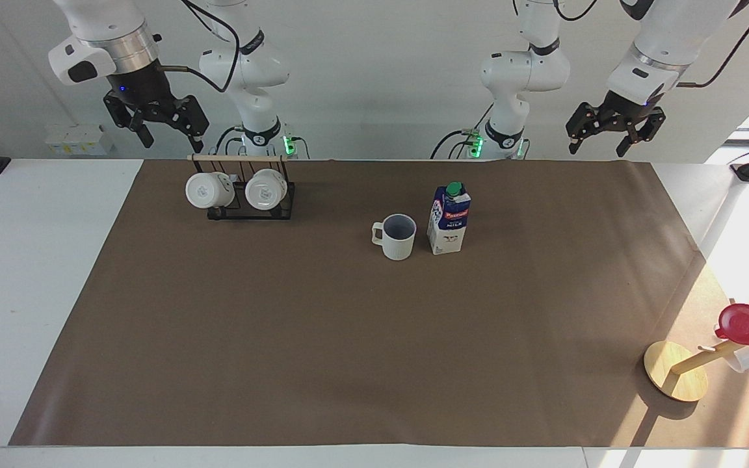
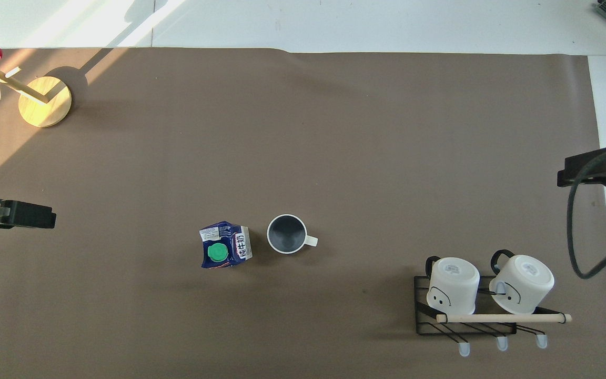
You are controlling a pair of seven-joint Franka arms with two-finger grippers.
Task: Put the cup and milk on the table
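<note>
Off-white ribbed cup point(image 1: 398, 236) and blue-and-white milk carton point(image 1: 449, 219) stand on the brown-matted desk point(image 1: 322, 364); both hands, left point(image 1: 611, 133) and right point(image 1: 158, 126), hang released. Placing looks finished; nothing remains.

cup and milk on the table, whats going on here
Nothing is being handled. The cup and the milk stand upright side by side on the table, the milk toward the left arm's end. Both end effectors are open, empty and raised: the left end effector and the right end effector hang near the robots' edge.

The ribbed mug with a side handle point(image 1: 398, 236) stands on the paper-covered table point(image 1: 348, 351), just beside the tall screw-capped milk carton point(image 1: 448, 218), toward the right arm's end.
</note>
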